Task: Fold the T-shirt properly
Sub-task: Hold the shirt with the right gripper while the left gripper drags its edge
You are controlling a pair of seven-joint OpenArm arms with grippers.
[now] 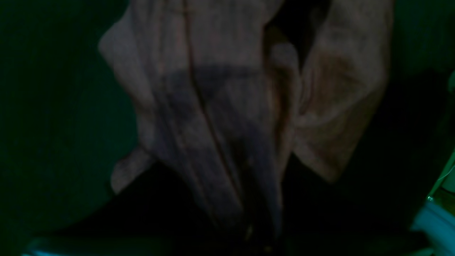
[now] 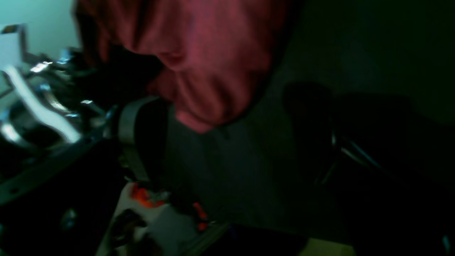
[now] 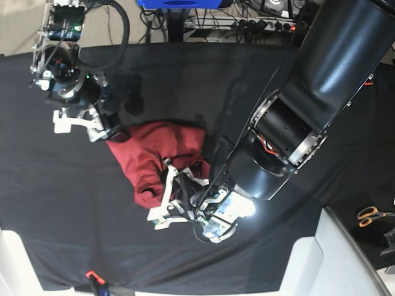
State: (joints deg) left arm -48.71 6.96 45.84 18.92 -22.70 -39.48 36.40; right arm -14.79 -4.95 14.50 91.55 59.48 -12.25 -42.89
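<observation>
The maroon T-shirt (image 3: 157,154) lies bunched in a heap on the black cloth near the middle of the table. My left gripper (image 3: 173,185) sits at the heap's near edge, shut on a fold of it. In the left wrist view the T-shirt (image 1: 220,106) spreads away in long creases from the left gripper (image 1: 256,241), whose tips are lost in the dark. My right gripper (image 3: 110,131) stands open at the shirt's far left corner. The right wrist view shows the T-shirt (image 2: 199,57) just beyond the spread, dark fingers (image 2: 142,131), with nothing between them.
A black cloth (image 3: 278,80) covers the table. Orange-handled scissors (image 3: 370,216) lie at the right edge. White blocks (image 3: 339,259) stand at the near corners. Cables and a power strip (image 3: 247,23) run behind the far edge.
</observation>
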